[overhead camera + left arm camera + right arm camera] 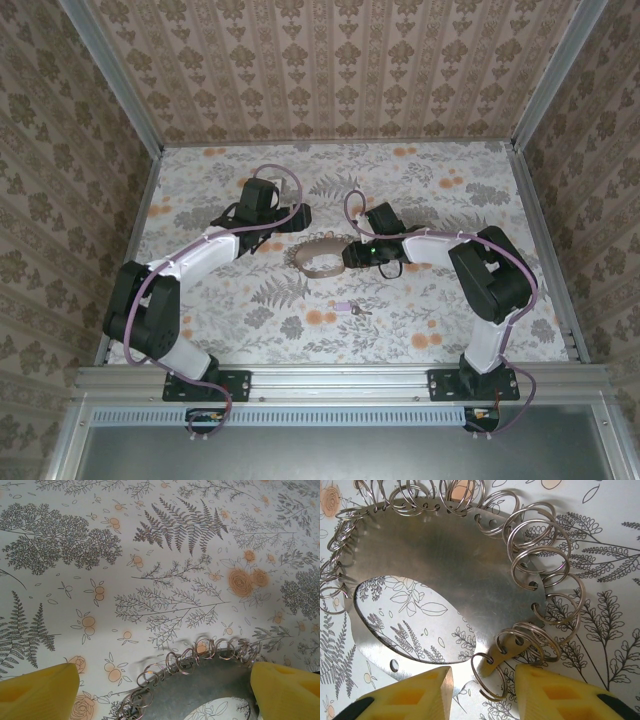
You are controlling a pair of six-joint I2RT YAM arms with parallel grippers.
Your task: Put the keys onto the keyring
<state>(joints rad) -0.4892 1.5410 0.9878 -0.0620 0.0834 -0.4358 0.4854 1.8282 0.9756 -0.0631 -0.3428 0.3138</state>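
Right jaws astride keyring (445, 555) rim, key (345, 308) apart

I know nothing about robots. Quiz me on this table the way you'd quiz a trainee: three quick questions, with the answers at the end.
1. Where is the lilac key?
A) in a gripper
B) loose on the table, apart from the oval metal plate
C) already hung on the plate
2. True or false: the left gripper is shut tight.
3. Fill in: the plate's rim carries many small split ____.

Key:
1. B.
2. False; its jaws stand wide apart, well above the table.
3. rings.
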